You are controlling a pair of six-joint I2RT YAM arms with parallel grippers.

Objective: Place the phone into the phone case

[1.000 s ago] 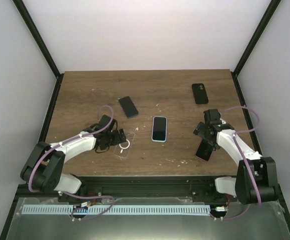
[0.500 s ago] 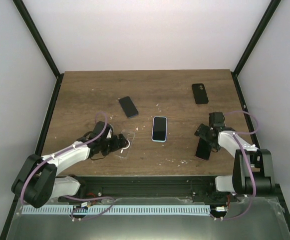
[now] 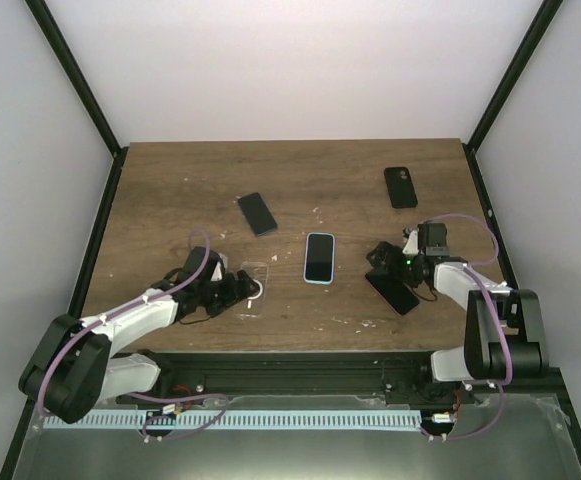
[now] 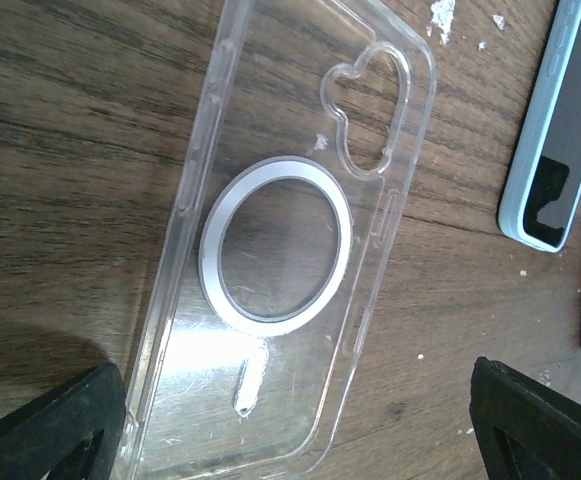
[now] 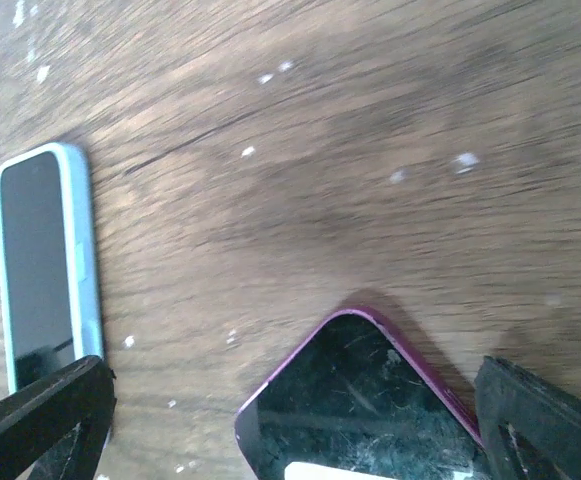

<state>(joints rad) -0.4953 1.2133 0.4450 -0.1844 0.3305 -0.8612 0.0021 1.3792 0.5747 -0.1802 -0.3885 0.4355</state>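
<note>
Clear phone case (image 4: 280, 260) is lying flat toward the worktop's (image 3: 170, 190) near edge, left of middle, with the left gripper (image 4: 300, 430) spread wide around its end. Right gripper (image 5: 290, 420) is just as wide over a corner of the maroon-edged phone (image 5: 370, 400) by the right edge. Case looks light and bendy and will probably skid, so pinch the long rims. Phone's stiff and slick, so grab across its long sides. Count: four phones, one empty case.

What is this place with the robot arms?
Probably a robot testing booth: plain white walls and black metal frame bars surround a brown wooden table.
</note>
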